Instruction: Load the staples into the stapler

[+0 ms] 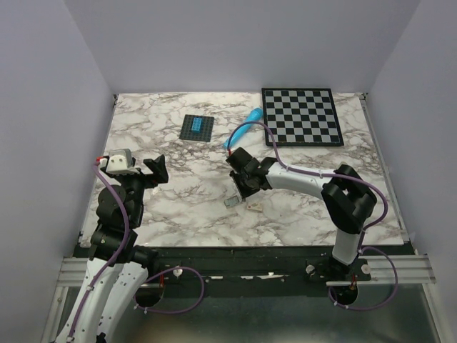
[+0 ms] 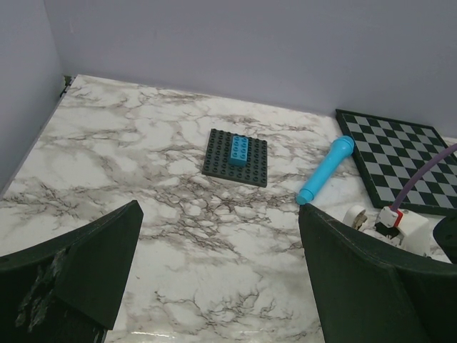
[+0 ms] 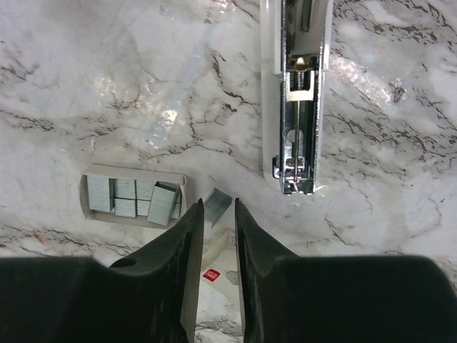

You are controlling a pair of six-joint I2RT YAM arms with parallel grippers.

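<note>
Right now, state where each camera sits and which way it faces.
Top external: above and behind the arms, looking down over the marble table; both arms and their bases show.
Left wrist: on the left arm, facing across the table toward the far wall and blue cylinder; its wide-open fingers show.
Right wrist: on the right arm, facing almost straight down at the stapler and staples; its fingers show.
Shared: top and left wrist both see the blue cylinder; top and right wrist both see the tray of staples.

Marble counter, checkerboard far right, blue cylinder, dark baseplate, opened stapler, small tray of staples
</note>
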